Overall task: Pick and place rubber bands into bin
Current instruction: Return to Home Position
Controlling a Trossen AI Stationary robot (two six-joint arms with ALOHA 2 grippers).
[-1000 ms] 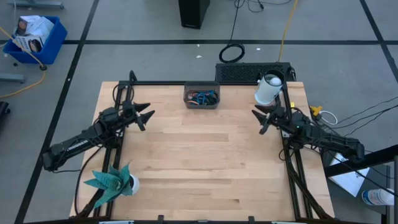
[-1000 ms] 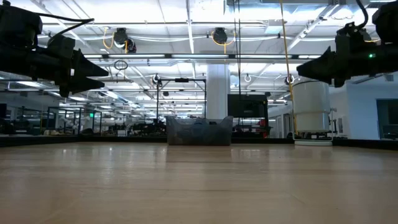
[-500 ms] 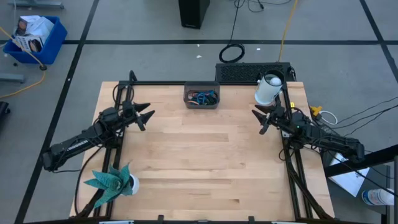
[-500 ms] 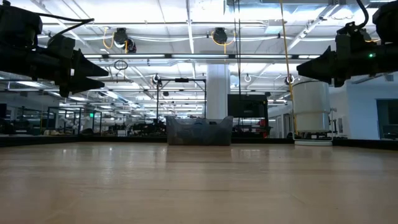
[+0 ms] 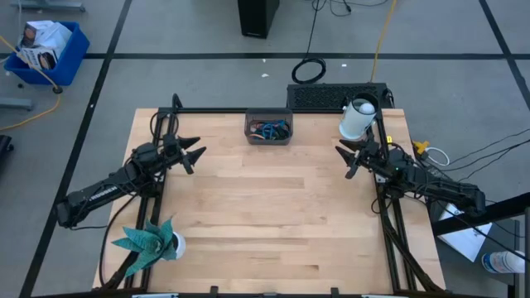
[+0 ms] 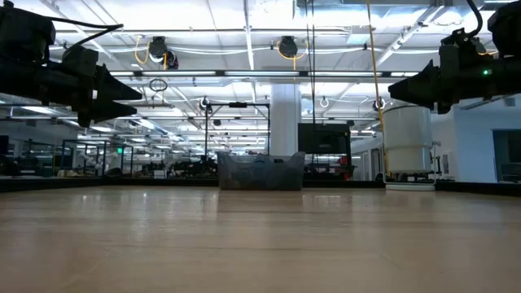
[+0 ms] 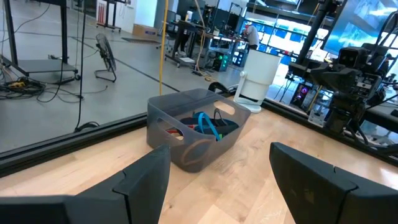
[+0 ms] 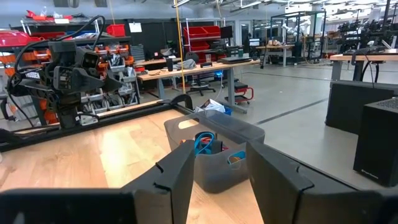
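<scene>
Your left gripper (image 5: 197,150) hangs above the table near its left side, fingers spread wide with nothing between them. Your right gripper (image 5: 342,161) hangs near the right side, likewise released and empty. The two are well apart, with bare table (image 5: 273,223) between them. The bin (image 5: 249,132) sits mid-way along the far edge, with the rubber bands (image 5: 272,127) heaped inside it. A white cylinder (image 5: 356,118) stands near your right gripper.
</scene>
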